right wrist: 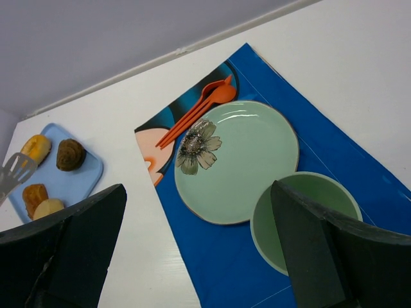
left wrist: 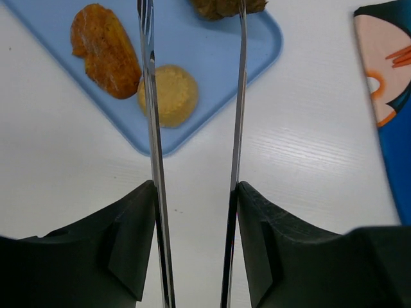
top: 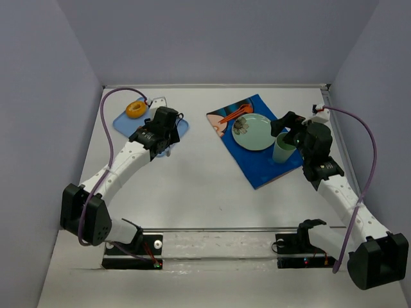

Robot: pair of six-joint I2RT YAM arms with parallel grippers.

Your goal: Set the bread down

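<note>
Several breads lie on a light blue tray (left wrist: 212, 51): an orange-brown piece (left wrist: 106, 50), a round pale bun (left wrist: 170, 94) and a dark brown one (left wrist: 225, 6) at the top edge. My left gripper (left wrist: 194, 192) holds metal tongs (left wrist: 154, 128), whose two blades stand apart over the tray; the left blade crosses the pale bun. In the top view the left gripper (top: 164, 131) hovers over the tray's near right part, and a ring-shaped bread (top: 135, 108) shows. My right gripper (right wrist: 198, 186) is open and empty above the green cup (right wrist: 237, 160).
A blue placemat (top: 263, 167) at the right carries the flowered green plate (top: 252, 131), a green cup (top: 282, 151) and an orange fork and spoon (top: 234, 114). My right gripper (top: 286, 125) hangs over the cup. Walls close in the table at the back and sides.
</note>
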